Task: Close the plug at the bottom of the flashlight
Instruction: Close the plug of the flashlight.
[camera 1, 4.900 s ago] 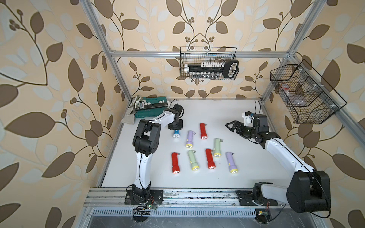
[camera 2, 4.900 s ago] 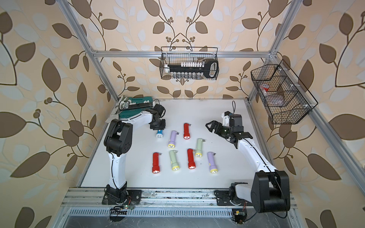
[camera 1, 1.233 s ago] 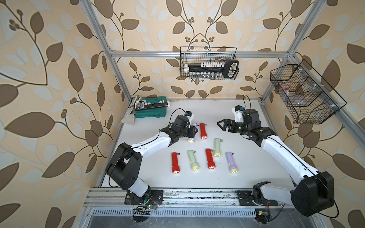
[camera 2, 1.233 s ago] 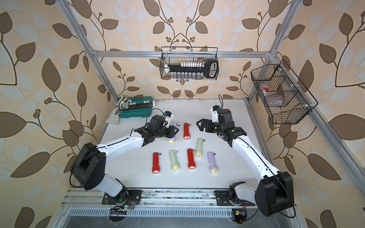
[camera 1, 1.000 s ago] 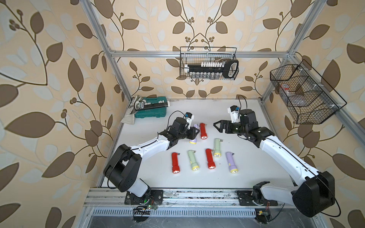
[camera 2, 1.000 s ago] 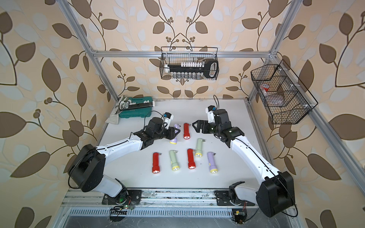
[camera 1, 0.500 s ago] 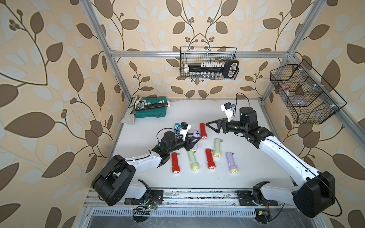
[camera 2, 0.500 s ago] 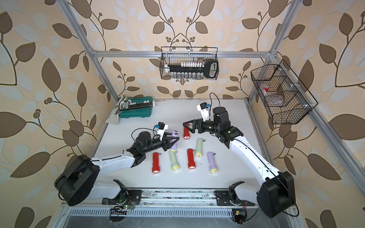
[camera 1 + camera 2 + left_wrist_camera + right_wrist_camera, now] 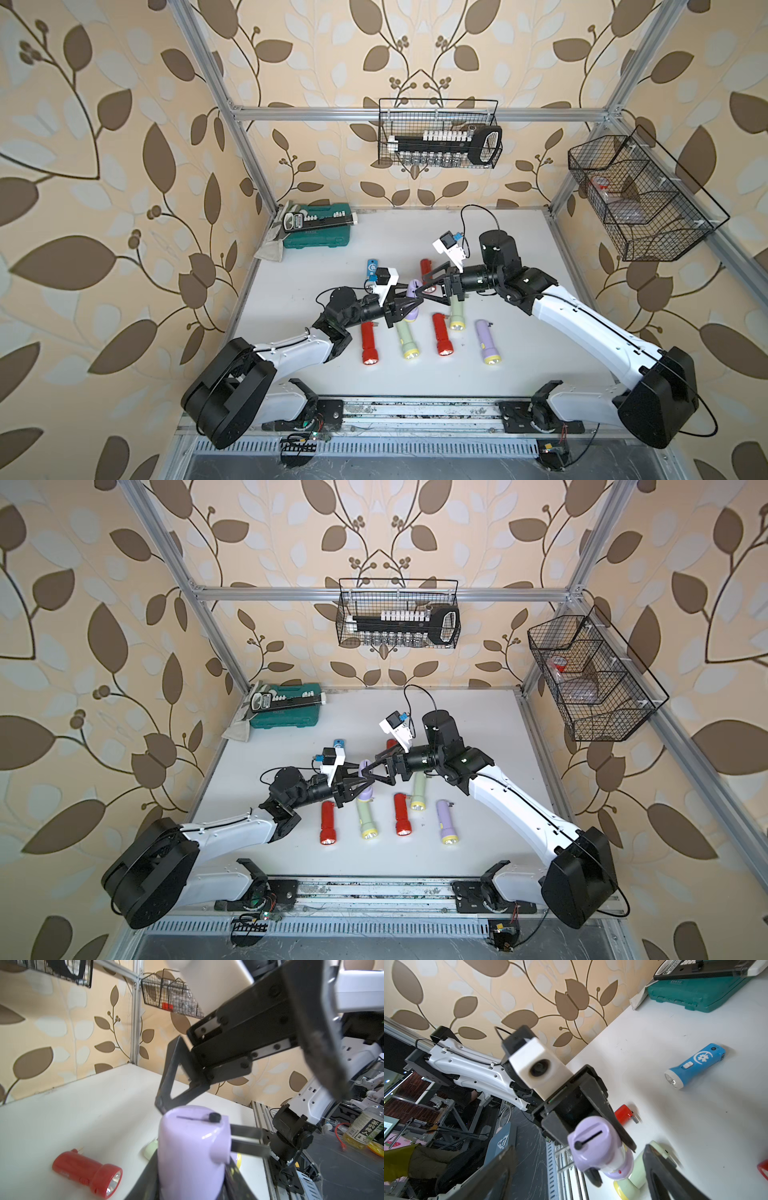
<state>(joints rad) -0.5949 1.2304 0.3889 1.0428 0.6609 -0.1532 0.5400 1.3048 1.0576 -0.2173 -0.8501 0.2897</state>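
Two flat metal plug prongs jut sideways from the base of the lilac flashlight. It is a glossy, rounded plastic barrel whose end face carries a thin slot and a small black knob. The left gripper pinches this barrel and holds it in the air, base end turned toward the right gripper. That gripper's black, triangular-framed fingers stand spread wide to either side of the base. Whether a tip touches the rim cannot be told.

In both top views the middle of the barrel is partly covered by the left gripper, and the prongs are too small to make out. Beneath the lilac flashlight lies a smooth white surface. Other flashlights in red, pale green, lilac and blue lie flat around it. A red one just behind is half covered by the right gripper. Well beyond the lilac flashlight, in the corner, sits a teal moulded case. Leaf-patterned wallpaper, aluminium framing and black wire baskets enclose the cell.
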